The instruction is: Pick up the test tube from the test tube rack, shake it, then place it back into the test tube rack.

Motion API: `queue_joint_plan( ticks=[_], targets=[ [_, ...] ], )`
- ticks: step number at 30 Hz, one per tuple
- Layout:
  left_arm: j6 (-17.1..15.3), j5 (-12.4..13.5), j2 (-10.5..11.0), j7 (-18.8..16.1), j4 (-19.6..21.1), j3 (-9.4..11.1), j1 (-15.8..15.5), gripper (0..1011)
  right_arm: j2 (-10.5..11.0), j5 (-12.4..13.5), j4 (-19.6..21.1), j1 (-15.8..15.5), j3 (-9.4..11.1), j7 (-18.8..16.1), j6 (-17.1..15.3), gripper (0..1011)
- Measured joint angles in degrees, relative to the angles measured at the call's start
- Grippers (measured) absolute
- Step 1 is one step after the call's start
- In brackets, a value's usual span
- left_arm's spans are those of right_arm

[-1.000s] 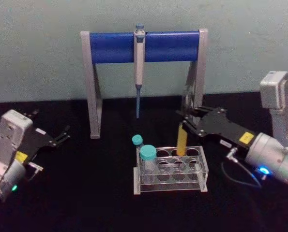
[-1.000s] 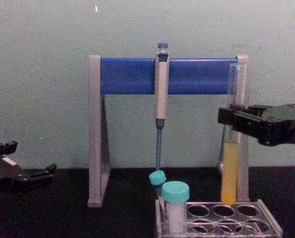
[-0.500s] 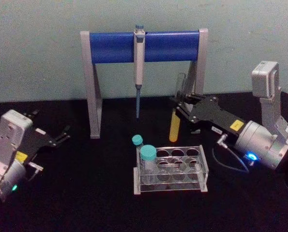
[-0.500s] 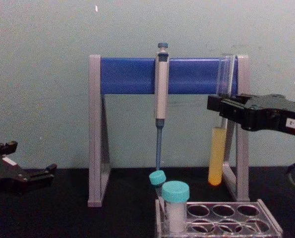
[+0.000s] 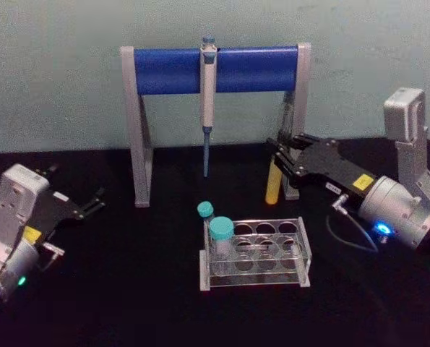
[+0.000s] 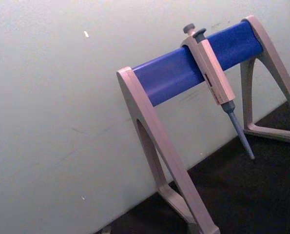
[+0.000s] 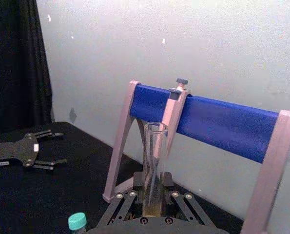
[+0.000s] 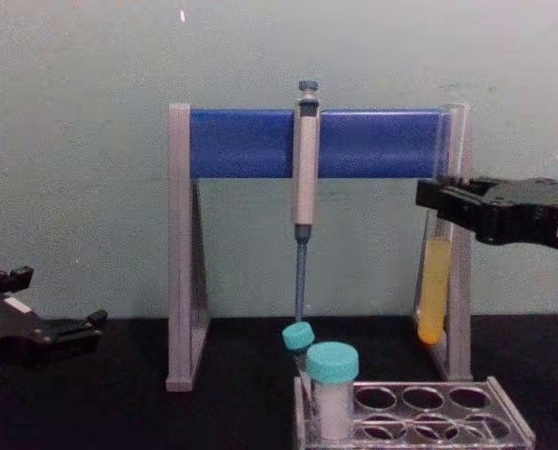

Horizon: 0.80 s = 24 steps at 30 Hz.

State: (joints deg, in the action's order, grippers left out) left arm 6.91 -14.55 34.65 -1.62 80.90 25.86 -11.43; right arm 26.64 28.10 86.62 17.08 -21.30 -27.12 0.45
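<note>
The test tube point(image 5: 272, 186), clear glass with yellow-orange liquid in its lower part, hangs upright in the air behind the test tube rack point(image 5: 301, 254), by the stand's right leg. My right gripper point(image 5: 276, 160) is shut on its upper half. From the chest, the test tube point(image 8: 433, 286) hangs clear above the test tube rack point(image 8: 504, 412), with the right gripper point(image 8: 438, 202) gripping it from the right. In the right wrist view the test tube point(image 7: 153, 165) rises from the right gripper point(image 7: 153, 207). My left gripper point(image 5: 81, 206) rests open at the table's left.
A grey-legged stand point(image 5: 136, 130) with a blue crossbar holds a pipette point(image 5: 208, 94) behind the rack. A wide teal-capped tube point(image 5: 220, 238) and a slim teal-capped tube point(image 5: 205, 213) stand in the rack's left holes. A black cloth covers the table.
From just above the rack, the right gripper lifted the tube and swung it left, tilted. It has now swung back right, upright beside the stand's right leg. The left arm stayed still.
</note>
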Motion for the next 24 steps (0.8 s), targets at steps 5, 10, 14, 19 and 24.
queue_joint_plan(
  ticks=[5, 10, 14, 19, 24],
  targets=[
    [0.0, 0.0, 0.0, 0.0, 0.0, 0.0, 0.0, 1010, 0.8, -0.5, 2.2, -1.6, 1.2, 1.3, -0.5, 238],
    [0.0, 0.0, 0.0, 0.0, 0.0, 0.0, 0.0, 1010, 2.1, -0.9, 5.4, -4.0, 2.5, 2.8, -1.7, 238],
    [0.0, 0.0, 0.0, 0.0, 0.0, 0.0, 0.0, 1010, 2.9, -1.0, 7.4, -5.6, 3.2, 3.5, -2.6, 238],
    [0.0, 0.0, 0.0, 0.0, 0.0, 0.0, 0.0, 1009, 3.9, -1.0, 9.9, -7.8, 3.8, 3.7, -3.7, 238],
    [0.0, 0.0, 0.0, 0.0, 0.0, 0.0, 0.0, 1010, 4.4, -0.3, 11.9, -9.1, 3.5, 2.6, -4.6, 238]
  ],
)
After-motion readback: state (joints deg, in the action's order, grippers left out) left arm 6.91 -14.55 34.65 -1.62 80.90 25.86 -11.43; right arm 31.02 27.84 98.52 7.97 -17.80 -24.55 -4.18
